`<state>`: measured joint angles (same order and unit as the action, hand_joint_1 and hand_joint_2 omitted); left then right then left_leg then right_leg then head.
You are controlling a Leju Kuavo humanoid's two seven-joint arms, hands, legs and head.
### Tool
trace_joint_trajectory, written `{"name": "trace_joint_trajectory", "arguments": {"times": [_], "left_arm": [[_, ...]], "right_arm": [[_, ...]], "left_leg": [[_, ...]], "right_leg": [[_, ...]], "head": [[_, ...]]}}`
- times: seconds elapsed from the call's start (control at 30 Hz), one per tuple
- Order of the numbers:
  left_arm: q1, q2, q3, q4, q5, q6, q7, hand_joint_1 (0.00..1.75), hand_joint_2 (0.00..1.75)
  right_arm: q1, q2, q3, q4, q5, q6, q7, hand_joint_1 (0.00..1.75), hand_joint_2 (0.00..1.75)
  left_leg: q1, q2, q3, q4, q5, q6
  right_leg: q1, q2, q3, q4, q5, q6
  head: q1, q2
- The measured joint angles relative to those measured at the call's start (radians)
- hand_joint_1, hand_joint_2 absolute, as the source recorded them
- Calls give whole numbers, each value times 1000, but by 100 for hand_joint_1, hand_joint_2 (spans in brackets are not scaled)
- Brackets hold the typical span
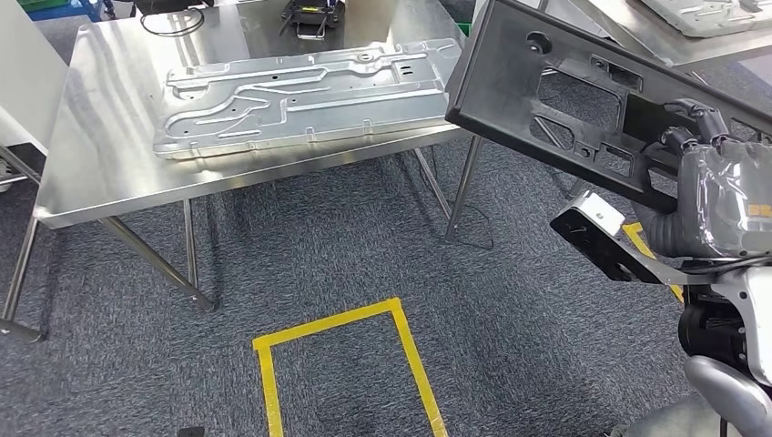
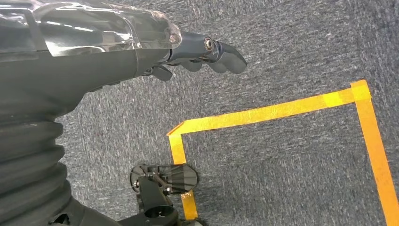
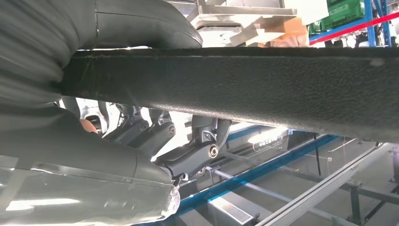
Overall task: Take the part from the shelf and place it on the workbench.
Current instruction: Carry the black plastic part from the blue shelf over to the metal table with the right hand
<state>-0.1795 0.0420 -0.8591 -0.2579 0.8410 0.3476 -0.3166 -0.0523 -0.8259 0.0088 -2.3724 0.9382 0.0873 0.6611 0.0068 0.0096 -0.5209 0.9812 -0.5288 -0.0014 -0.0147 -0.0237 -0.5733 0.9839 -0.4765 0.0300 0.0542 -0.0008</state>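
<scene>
One hand carries everything: the right hand's (image 1: pixel 705 173) fingers (image 3: pixel 188 157) are clamped on the lower edge of the black part (image 1: pixel 546 91), held tilted in the air just off the surface's (image 1: pixel 100 155) right edge. The left hand (image 2: pixel 207 52) hangs over the carpet, fingers loosely curled on nothing. A silver panel (image 1: pixel 300 96) occupies the surface's middle; the one-handed grip could let the long part swing and strike it.
</scene>
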Motion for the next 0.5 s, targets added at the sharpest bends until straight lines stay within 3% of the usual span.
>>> {"name": "trace_joint_trajectory", "arguments": {"times": [0.5], "left_arm": [[0, 0, 0, 0, -1, -2, 2, 0, 175]], "right_arm": [[-13, -14, 4, 0, -7, 20, 0, 175, 175]], "left_leg": [[-6, 3, 0, 1, -1, 1]], "right_leg": [[-6, 0, 3, -5, 2, 4]], "head": [[0, 0]]}}
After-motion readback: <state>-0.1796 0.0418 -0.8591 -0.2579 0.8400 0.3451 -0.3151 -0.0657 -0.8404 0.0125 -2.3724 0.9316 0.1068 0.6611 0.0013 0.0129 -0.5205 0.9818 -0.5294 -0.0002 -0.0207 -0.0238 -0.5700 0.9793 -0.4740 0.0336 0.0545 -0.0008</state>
